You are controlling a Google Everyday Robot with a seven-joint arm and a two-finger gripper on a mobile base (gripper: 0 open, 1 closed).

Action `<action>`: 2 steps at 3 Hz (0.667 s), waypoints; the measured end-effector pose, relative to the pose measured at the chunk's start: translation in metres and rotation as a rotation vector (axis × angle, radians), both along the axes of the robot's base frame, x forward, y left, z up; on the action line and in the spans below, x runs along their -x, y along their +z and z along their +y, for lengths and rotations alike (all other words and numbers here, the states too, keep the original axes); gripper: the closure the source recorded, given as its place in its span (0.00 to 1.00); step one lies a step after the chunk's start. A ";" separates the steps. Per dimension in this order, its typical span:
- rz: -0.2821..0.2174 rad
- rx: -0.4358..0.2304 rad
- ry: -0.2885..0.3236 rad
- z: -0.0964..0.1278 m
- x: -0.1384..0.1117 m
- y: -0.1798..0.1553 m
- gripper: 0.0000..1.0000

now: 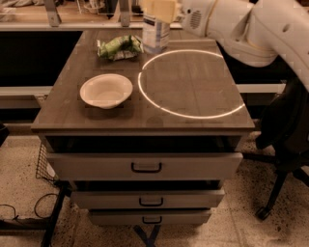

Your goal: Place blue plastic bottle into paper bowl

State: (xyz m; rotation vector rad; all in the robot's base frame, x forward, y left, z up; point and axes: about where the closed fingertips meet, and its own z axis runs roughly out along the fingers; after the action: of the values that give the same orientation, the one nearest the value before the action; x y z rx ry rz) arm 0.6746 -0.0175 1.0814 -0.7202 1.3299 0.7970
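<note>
Gripper (pixel 160 9) at top of view, over far edge of table (pixel 63 116), approx mid-width. It's clamped on top part of bottle (pixel 155 34); fingers narrow, cap out of view above them. Bottle upright, label facing cam, base right at far edge; can't tell if base touches tabletop or hangs just above. Arm (pixel 241 24) comes in from far-right corner, white housing, runs out of view at right. Bowl (pixel 106 90) sits on left half of table, nearer left edge than front edge, upright, nothing in it, well apart from bottle. Bag (pixel 119 47), green/white, lies by far edge just left of bottle, close to it, contact unclear. Bright ring (pixel 140 84) of light on tabletop covers right half, from near far edge to near front edge; bowl just outside its left arc, bottle base at its far-left arc. Under the tabletop 3 drawers (pixel 145 166), all w/ dark handles, top one pulled out a bit. Chair (pixel 285 144) w/ dark cloth right of table. Cable (pixel 19 212) on floor front-left.
</note>
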 end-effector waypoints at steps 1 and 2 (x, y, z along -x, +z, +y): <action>-0.016 -0.018 0.045 0.035 0.014 -0.009 1.00; -0.014 -0.012 0.070 0.063 0.026 -0.019 1.00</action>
State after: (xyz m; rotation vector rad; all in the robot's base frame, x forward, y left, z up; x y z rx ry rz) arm 0.6484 0.0457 1.0620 -0.7644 1.2920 0.8534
